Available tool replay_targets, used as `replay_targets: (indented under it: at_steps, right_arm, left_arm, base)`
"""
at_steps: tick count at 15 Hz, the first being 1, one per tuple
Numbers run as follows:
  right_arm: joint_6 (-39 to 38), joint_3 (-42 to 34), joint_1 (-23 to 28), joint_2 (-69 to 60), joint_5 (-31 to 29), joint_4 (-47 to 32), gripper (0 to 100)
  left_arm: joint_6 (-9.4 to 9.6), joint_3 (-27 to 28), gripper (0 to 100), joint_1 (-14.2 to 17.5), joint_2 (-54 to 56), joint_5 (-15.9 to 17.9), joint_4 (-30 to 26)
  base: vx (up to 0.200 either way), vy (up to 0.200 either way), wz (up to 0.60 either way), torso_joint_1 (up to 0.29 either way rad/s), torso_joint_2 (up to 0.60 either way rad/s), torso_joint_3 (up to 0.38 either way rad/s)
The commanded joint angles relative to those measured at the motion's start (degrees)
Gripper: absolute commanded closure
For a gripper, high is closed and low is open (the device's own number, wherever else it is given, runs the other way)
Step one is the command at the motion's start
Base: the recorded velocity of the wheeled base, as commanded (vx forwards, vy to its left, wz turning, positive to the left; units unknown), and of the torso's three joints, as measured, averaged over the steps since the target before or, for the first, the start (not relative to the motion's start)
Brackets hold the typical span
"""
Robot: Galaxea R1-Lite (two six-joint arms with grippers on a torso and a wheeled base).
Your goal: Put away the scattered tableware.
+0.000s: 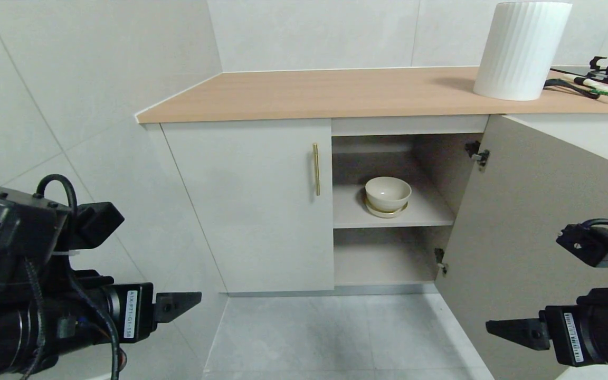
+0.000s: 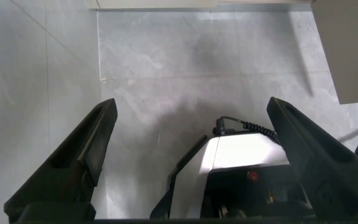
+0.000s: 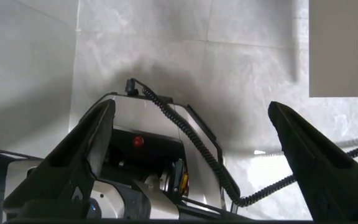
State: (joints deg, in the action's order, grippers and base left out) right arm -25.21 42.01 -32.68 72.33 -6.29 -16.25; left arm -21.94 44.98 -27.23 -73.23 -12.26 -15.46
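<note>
The counter (image 1: 335, 95) runs along the wall above a cabinet (image 1: 251, 206) whose right door (image 1: 499, 221) stands swung wide open. A tall white ribbed container (image 1: 520, 50) sits on the counter, with a few long-handled utensils (image 1: 594, 84) beside it at the right end. Low over the floor, the left gripper (image 2: 190, 102) and right gripper (image 3: 190, 104) both hang spread wide, holding nothing. On the cabinet's middle shelf (image 1: 425, 214), a cream bowl (image 1: 387, 193) rests on a small plate (image 1: 386, 213). The stowing looks done for those two. Next, I'd guess, comes shutting the door, with the right arm pushing its outer face, unless the utensils count too.
</note>
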Motion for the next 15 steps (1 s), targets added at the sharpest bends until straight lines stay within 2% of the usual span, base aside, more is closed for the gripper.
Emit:
replay_targets:
  at_steps: [1,2,4,10,14,15]
  right_arm:
    - [0.6,-0.1,0.0,-0.9,0.0,-1.1,0]
    - [1.7,0.1,0.0,-1.6,0.0,-3.1,0]
    - [4.4,0.1,0.0,-3.3,0.0,-6.1,0]
    - [16.2,0.8,0.0,-9.9,0.4,-23.7,0]
    - [16.3,1.0,0.3,-9.7,-1.3,-25.8,0]
    - [16.3,1.0,0.5,-9.6,-1.9,-25.8,0]
  left_arm:
    - [-0.03,-0.1,0,0.0,0.0,0.0,0.0]
    - [-0.03,0.0,0,0.0,0.0,0.0,0.1]
    - [-0.03,-0.1,0,-0.1,-0.1,0.0,0.1]
    - [0.06,-0.3,0,-0.4,-0.2,-0.4,0.1]
    - [0.06,-0.4,0,-0.4,-0.2,-0.3,0.1]
    - [0.06,-0.4,0,-0.4,-0.2,-0.3,0.1]
  base:
    - [0.0,0.0,0.0,0.0,0.0,0.0]
    - [0.0,0.0,0.0,0.0,0.0,0.0]
    - [0.0,-0.2,0.0,0.005,0.0,0.002]
    - [0.0,-0.2,0.0,0.002,0.0,0.002]
    - [0.0,-0.2,0.0,0.005,0.0,0.005]
    - [0.0,0.0,0.0,0.0,0.0,0.0]
